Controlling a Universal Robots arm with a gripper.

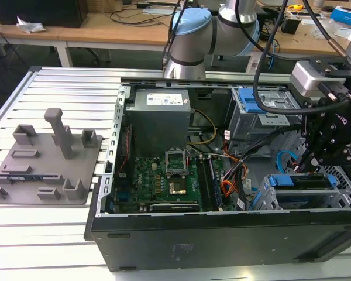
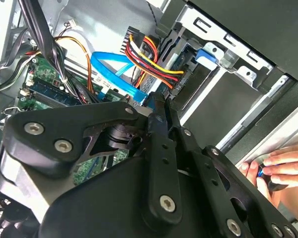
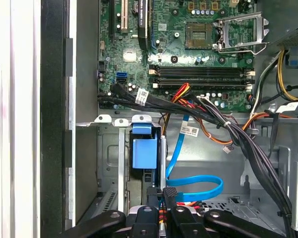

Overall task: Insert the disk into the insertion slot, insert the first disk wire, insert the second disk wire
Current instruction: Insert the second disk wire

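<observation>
A: Big stuff first?
B: Slatted metal table [image 1: 58, 82]. An open black computer case [image 1: 222, 240] lies on it, with a grey fixture tray [image 1: 47, 170] beside it toward the exterior view's left. The robot arm [image 1: 193, 35] stands behind the case.

A: Inside the case?
B: Grey power supply [image 1: 161, 117], with the green motherboard [image 1: 158, 181] in front of it. The insertion slot [image 1: 268, 202] is the grey cage at the near corner on the exterior view's right.

A: Where is the disk?
B: The disk [image 1: 298, 181] sits in that cage, with its blue caddy edge showing at the top.

A: Gripper?
B: The gripper [image 1: 313, 164] hangs just above the cage's back end. In the first wrist view its fingers [image 3: 152, 194] are pinched close together on the dark plug end of the second disk wire [image 3: 198, 183]. The light blue cable loops away from the tips.

A: Red bundle?
B: In the second wrist view the first disk wire [image 2: 154, 62] runs to a dark plug [image 2: 181, 82] that sits against the drive's back. I cannot tell whether it is fully seated.

A: Anything else?
B: A person's hand [image 2: 275, 171] at the case edge, pinching something small and dark.
</observation>
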